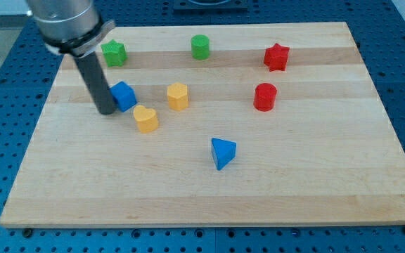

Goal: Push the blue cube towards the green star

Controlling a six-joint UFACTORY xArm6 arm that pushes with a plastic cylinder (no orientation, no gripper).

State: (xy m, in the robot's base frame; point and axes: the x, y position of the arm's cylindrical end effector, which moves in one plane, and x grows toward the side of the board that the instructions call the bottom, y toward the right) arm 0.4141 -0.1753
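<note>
The tip (107,111), a bare rod holding nothing, touches the blue cube's (124,95) left side. The green star (114,53) sits above; better to swing underneath and push upward.

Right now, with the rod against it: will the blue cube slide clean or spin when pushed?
Probably slides: the blue cube sits flat on the smooth wooden board. My tip touches its left side low down, so tipping seems unlikely. Contact looks off-centre, so it may rotate.
</note>
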